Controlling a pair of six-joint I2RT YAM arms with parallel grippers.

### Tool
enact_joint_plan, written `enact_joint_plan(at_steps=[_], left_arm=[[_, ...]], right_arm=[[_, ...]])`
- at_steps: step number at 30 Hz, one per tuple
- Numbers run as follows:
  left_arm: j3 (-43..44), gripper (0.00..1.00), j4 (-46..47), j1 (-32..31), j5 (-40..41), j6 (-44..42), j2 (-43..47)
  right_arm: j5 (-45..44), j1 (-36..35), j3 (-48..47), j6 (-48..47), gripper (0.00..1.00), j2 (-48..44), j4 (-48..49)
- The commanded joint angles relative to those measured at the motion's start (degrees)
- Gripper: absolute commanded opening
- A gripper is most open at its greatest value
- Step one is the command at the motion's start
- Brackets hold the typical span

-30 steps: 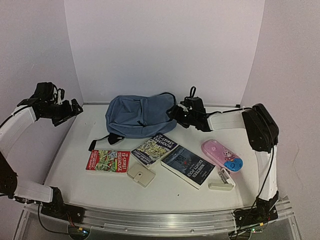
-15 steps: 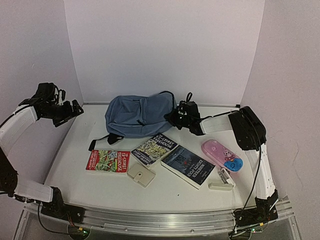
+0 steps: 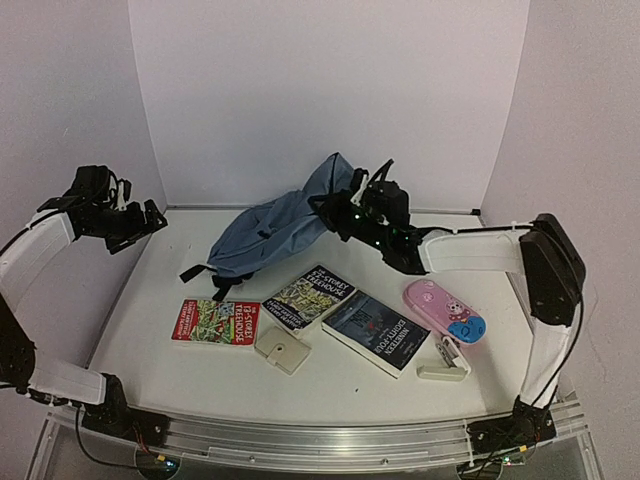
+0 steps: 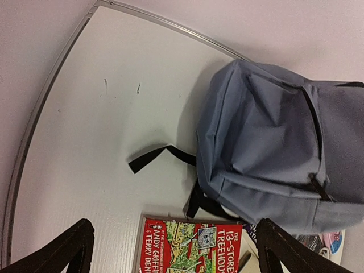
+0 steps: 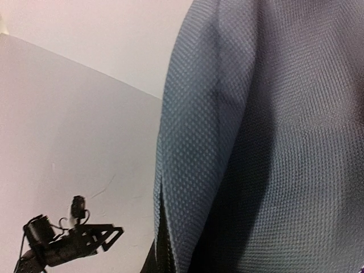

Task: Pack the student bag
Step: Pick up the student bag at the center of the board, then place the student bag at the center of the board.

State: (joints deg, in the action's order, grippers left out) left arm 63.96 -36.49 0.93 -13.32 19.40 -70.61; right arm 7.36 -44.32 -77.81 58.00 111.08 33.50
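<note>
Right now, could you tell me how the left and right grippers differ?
The left gripper is open and empty, off to the side of the student bag; the right gripper grips the bag, holding one end raised. Both hang above the table.

Slate-blue student bag (image 3: 275,228) tilted, top end lifted off table

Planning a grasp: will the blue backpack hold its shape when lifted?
Probably not: the student bag sags limply from the end raised at the right gripper. Likely light, seemingly empty: its fabric creases and lies flat.
</note>
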Motion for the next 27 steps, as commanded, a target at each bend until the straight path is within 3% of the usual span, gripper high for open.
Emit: enact_joint_plan(at_steps=[1,7,8,12,14,24,27], left_arm=[[-0.2,1.00,1.0,0.2,-1.3,-0.8,-0.1],[-0.9,1.00,2.3,0.1,-5.2,-0.9,-0.5],[-1.0,1.00,2.6,-0.1,-6.0,-0.9,-0.7],[-1.3,1.00,3.3,-0.7,-8.6,-1.4,-1.3],[-1.5,1.00,3.8,-2.0,-9.5,-1.9,-1.6],[2.8,1.00,1.0,-13.4,-8.0,-1.3,-8.1],[5.3,1.00,0.3,-16.6,-7.7,2.8,-9.9]], right_arm=[[-9.9,-7.0,8.9,2.4,0.00,-7.7,5.1],[-21.2,-19.8,16.2,3.9,0.00,-12.9,-2.7],[-23.2,-21.7,16.8,4.2,0.05,-13.4,-4.6],[-30.4,-28.2,17.1,2.6,0.50,-14.6,-11.7],[-34.5,-30.6,15.8,0.7,0.64,-15.2,-17.1],[-56.0,-34.1,13.1,-14.4,0.96,-25.4,-36.6],[-60.0,-33.6,13.2,-21.5,0.98,-28.5,-37.7]])
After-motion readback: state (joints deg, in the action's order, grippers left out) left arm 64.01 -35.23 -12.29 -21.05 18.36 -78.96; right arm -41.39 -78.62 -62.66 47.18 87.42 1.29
